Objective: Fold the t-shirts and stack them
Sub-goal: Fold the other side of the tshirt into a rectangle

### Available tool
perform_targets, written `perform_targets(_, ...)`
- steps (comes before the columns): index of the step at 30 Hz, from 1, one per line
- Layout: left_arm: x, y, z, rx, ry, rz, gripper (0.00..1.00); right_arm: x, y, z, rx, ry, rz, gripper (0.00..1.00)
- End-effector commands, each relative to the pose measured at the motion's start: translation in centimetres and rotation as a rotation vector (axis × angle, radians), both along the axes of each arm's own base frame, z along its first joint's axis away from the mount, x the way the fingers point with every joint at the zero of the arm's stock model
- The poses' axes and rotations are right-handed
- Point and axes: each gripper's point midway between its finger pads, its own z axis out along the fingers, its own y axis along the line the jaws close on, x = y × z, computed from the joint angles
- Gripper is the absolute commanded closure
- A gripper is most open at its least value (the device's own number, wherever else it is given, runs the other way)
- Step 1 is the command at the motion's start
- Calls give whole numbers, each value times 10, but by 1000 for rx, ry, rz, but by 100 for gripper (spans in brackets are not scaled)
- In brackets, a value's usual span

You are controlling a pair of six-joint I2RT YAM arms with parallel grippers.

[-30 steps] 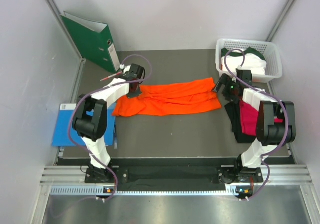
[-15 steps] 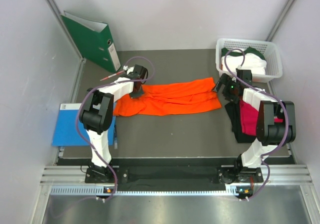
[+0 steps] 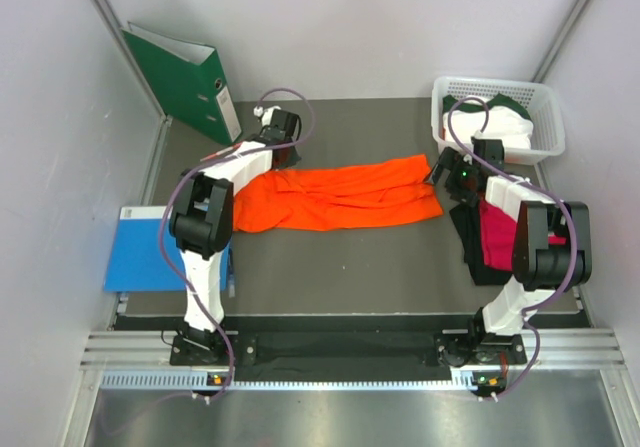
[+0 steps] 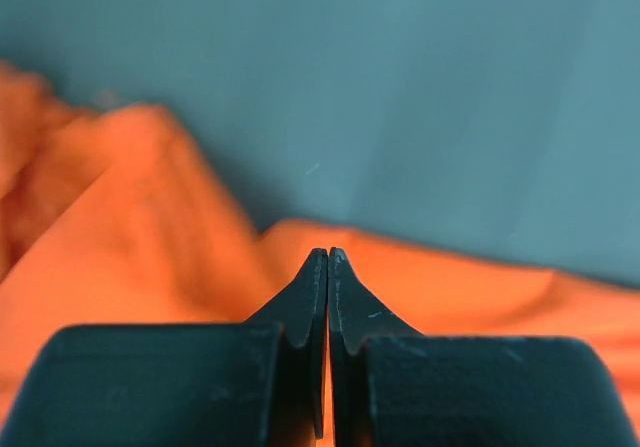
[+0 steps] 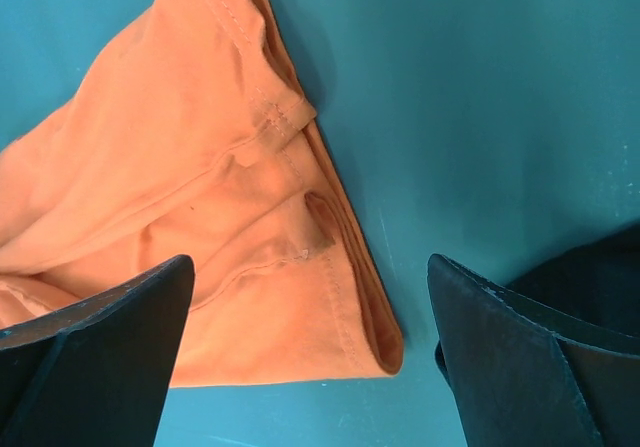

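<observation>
Overhead first. The orange shirt (image 3: 340, 195) lies spread lengthwise across the middle of the table (image 3: 330, 277), rumpled at its left end. My left gripper (image 3: 282, 160) is at the shirt's far left corner, arm reached well out. My right gripper (image 3: 440, 172) sits at the shirt's right end. By my right arm a black shirt (image 3: 463, 229) lies on the table with a pink shirt (image 3: 495, 235) on top of it. A white shirt (image 3: 503, 124) with dark green trim is in the basket (image 3: 548, 117) at the far right corner. A green binder (image 3: 185, 82) stands at the far left; a blue folder (image 3: 135, 252) lies flat near my left base.

Left wrist. My left gripper (image 4: 328, 254) has its fingers pressed flat together, tip to tip. No cloth shows between them. Blurred orange shirt (image 4: 130, 227) fills the view beneath and to both sides. Bare table (image 4: 420, 87) is beyond it.

Right wrist. My right gripper (image 5: 310, 262) is spread wide, holding nothing. One finger is at each lower corner of the view. The hemmed end of the orange shirt (image 5: 220, 227) lies between and under them, its corner folded, stitching plain to see. A bit of black shirt (image 5: 590, 267) shows just above my finger on the right side, apart from the orange cloth, with table (image 5: 480, 87) between.
</observation>
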Motion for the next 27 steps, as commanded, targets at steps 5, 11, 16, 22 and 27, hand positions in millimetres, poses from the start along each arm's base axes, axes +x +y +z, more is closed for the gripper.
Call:
perform_targets(5,43,-33,10,-89,-68,-54,100,7,-8,33,-75,-109,27,1)
perform_targets(11,5,-6,45,-36,-116,-39,100,5,-4,37,-84,-118,37,0)
perform_targets(16,-35,3,39,-41,-74,-62,49,4,0,32,-79,-108,48,0)
perform_targets(22,-67,12,21,-115,-66,9,16,4,2,30,-75,-104,56,0)
perform_targets(27,-78,13,8,-177,-71,51,22,4,3,27,-69,-95,60,0)
